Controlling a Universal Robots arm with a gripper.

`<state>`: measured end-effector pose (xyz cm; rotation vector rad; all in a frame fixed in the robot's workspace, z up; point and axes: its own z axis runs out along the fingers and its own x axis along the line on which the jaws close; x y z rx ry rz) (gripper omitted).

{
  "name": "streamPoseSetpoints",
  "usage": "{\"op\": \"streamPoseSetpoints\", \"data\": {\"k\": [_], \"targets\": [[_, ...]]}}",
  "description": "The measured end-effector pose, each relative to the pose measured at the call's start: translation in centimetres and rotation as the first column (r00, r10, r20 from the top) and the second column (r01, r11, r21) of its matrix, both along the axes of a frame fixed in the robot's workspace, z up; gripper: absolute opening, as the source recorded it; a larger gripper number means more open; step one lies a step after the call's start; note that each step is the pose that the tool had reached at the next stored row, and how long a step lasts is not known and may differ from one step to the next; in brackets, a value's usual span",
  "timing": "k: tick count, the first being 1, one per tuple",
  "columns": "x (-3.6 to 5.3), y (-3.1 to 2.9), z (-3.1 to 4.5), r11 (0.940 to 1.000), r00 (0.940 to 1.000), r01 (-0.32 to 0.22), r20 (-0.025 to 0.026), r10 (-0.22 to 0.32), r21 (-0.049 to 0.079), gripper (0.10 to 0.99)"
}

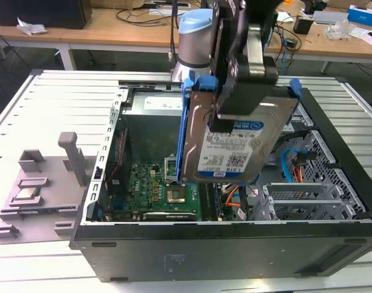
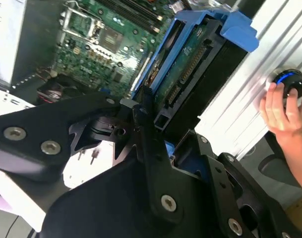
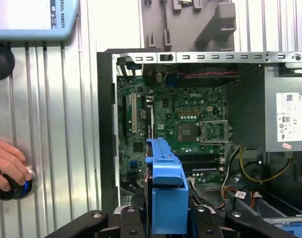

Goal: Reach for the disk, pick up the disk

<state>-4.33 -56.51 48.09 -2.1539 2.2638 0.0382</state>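
Exterior view: the claw (image 1: 234, 116) grips the disk (image 1: 231, 146) by its top edge, hanging it label-out above the open computer case (image 1: 234, 256). It looks rigid, fairly heavy and shock-sensitive — best held by its edges.

Second wrist view: the disk's circuit-board side and blue bracket (image 2: 230, 25).

First wrist view: a hand (image 3: 7, 161) on a knob — the bracket edge-on.

Disk (image 1: 234, 143): smooth silver metal with glossy white-and-blue paper label and bright blue plastic bracket (image 3: 166, 191); gripper (image 1: 237, 91): matt black metal with shiny screws; motherboard (image 3: 185, 124): green matt board; case (image 1: 222, 250): matt black; table (image 1: 57, 104): ribbed pale metal; fixture (image 1: 42, 183): matt grey plastic.
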Motion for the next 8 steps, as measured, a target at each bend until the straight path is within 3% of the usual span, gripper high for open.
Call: {"op": "streamPoseSetpoints", "data": {"k": [1,2,8], "targets": [[0.00,-0.61,-0.01,1.0000,1.0000,0.000,0.0000,0.000,0.000,0.369],[0.04,-0.77,-0.03,1.0000,1.0000,0.000,0.0000,0.000,0.000,0.369],[2.24,-0.84,-0.03,1.0000,1.0000,0.000,-0.0044,0.000,0.000,0.369]]}}
